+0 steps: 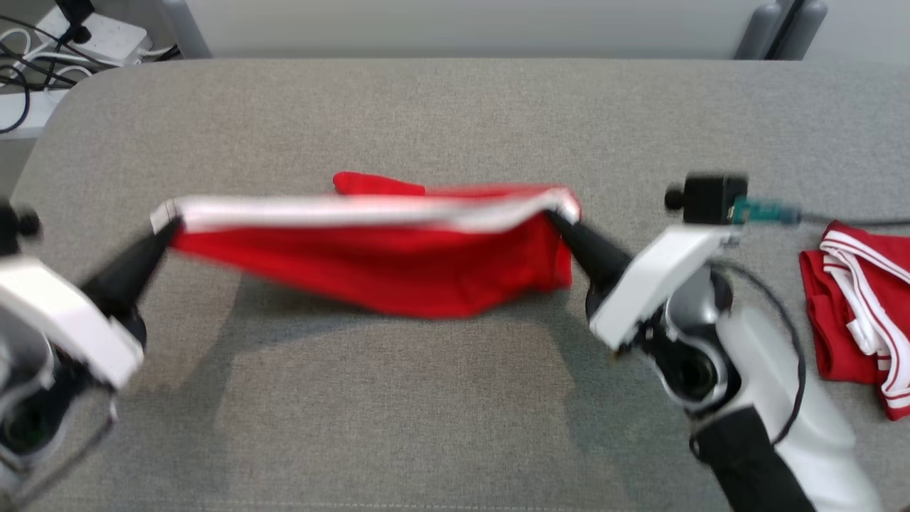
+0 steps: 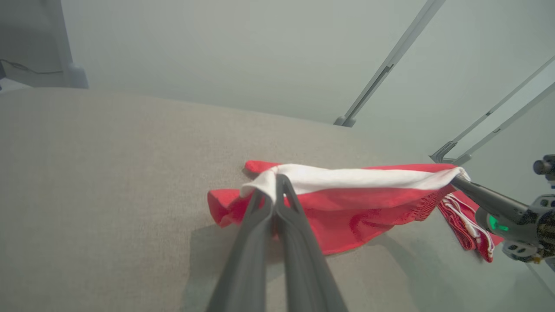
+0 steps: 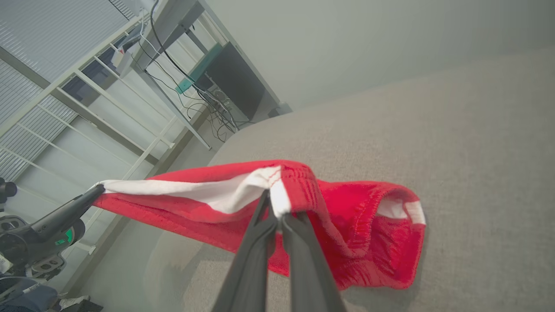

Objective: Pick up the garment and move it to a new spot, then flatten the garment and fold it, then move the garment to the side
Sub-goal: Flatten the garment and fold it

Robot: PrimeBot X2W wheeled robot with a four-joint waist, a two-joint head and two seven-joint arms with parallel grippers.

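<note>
Garment: the garment (image 1: 384, 267) is a soft red knit with a broad white band (image 1: 355, 211) along its top edge and a gathered, ribbed seam where red meets white.
Shape: the band is stretched into a nearly straight strip, and the red body sags under it in a shallow belly.
Axis: in the head view the long axis runs from 9 o'clock to 3 o'clock, with the band on the 12 o'clock side and the loose red cloth hanging toward 6 o'clock.
Place: it is at the middle of the grey surface (image 1: 455, 114), with a shadow beneath it.
Left gripper: the left gripper (image 1: 167, 227) has its dark tapered fingers pinched together on the band's 9 o'clock end.
Right gripper: the right gripper (image 1: 558, 219) is likewise clamped tight on the band's 3 o'clock end.
Left wrist view adds: a red corner beyond the fingers lies down on the surface.
Right wrist view adds: past the grip the cloth opens into a drooping loop, white inside, whose lower edge touches the surface.
Surface: coarse woven grey fabric with a rounded corner at 10 o'clock.
Second garment: the second garment (image 1: 846, 306) is red with thin white stripes, lying folded at 3 o'clock, well apart.
Beyond: a white power strip (image 1: 106, 35) and dark cables lie at 11 o'clock.
</note>
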